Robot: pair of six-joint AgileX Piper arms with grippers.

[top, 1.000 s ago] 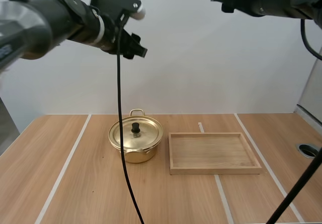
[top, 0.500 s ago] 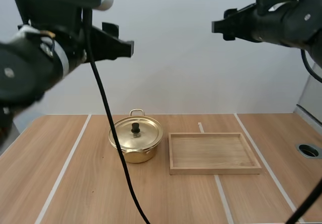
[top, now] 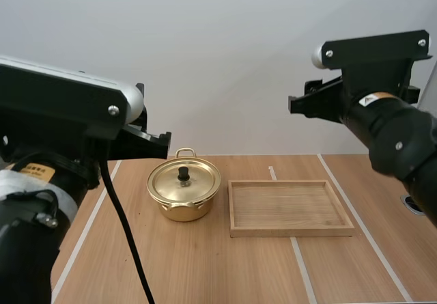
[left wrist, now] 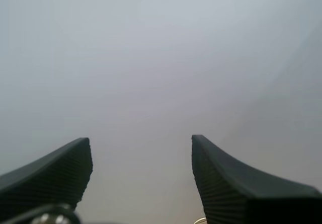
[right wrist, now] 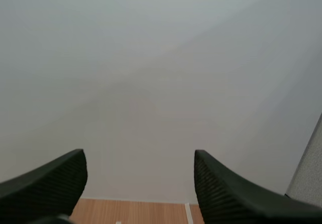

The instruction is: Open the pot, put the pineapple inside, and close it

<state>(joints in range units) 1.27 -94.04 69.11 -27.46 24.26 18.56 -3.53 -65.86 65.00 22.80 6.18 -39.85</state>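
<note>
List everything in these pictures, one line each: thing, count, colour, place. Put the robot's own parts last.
round gold metal pot: one, gold, on the table, left of the tray and apart from it.
gold lid with black knob: one, gold, seated on the pot.
shallow rectangular wooden tray: one, light wood, on the table, right of the pot.
wooden table with white stripes: one, light wood, under the pot and the tray.
left claw: one, black, fingers apart, holding nothing, raised above the table.
right claw: one, black, fingers apart, holding nothing, raised above the table.
</note>
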